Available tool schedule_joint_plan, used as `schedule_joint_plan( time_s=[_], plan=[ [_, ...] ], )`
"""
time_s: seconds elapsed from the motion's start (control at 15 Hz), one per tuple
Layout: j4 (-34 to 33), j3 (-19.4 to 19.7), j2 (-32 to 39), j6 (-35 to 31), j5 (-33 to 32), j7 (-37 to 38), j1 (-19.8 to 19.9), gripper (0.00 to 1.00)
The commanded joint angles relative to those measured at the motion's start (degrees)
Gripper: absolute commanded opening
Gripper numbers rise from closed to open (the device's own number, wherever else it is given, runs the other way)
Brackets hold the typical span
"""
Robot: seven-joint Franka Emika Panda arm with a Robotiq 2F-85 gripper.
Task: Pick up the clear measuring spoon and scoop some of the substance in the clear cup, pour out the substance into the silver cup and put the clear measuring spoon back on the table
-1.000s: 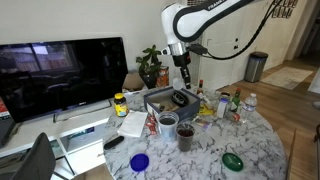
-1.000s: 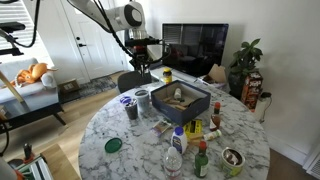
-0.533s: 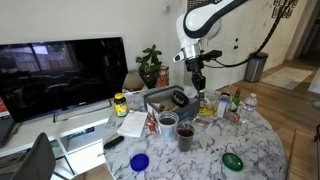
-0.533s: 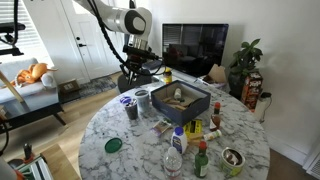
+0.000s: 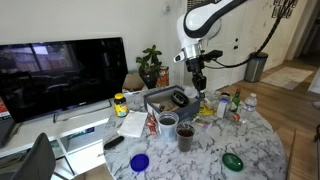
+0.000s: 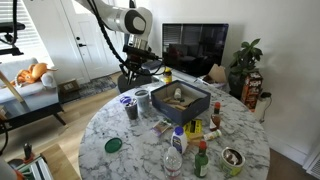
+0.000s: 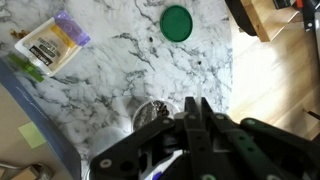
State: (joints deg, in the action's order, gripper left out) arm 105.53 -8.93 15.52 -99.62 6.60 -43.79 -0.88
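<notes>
Round and marbled white-and-grey, the table stands in a living room, with a dark television to the left and a dark tray among its clutter. Toward the near left of the tabletop in an exterior view stands the clear cup, pale-rimmed, with the substance showing reddish-brown through its wall. The silver cup sits just beside it, slightly farther back and to the right.

The gripper hangs high above the table, well clear of both cups. In the wrist view its jaws are drawn close together, and a pale bluish sliver between them seems to be the clear measuring spoon. A cup mouth lies below the fingers there, but I cannot tell which cup it is.

By my reading, the step in hand is bringing the spoon to a cup. Doing it well means centring over the right mouth before descending and coming down straight so the rim is not knocked. The bowl should stay level and the grip firm on a thin, slippery handle.
</notes>
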Motion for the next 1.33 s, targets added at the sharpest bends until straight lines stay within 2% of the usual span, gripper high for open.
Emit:
schedule_joint_plan(
  time_s=[0.0,0.27,0.67,0.8,0.87,1.0,1.07,1.27],
  plan=[
    [-3.2,0.0,3.3,6.5,4.6,-6.2,1.1,0.01],
    [-5.6,0.8,8.9,13.2,7.2,-12.3,2.7,0.01],
    [-11.9,2.0,21.2,26.7,6.7,-13.4,4.7,0.01],
    [-14.4,2.1,25.4,31.2,7.2,-11.6,4.9,0.01],
    [-10.0,2.0,20.3,26.7,5.9,-12.5,4.6,0.06],
    [-11.9,1.9,23.6,28.8,5.9,-12.4,4.8,0.06],
    [-12.6,1.9,24.5,29.2,5.9,-12.4,4.9,0.01],
    [-12.7,2.5,26.3,23.2,4.1,-12.0,4.0,0.01]
  ],
)
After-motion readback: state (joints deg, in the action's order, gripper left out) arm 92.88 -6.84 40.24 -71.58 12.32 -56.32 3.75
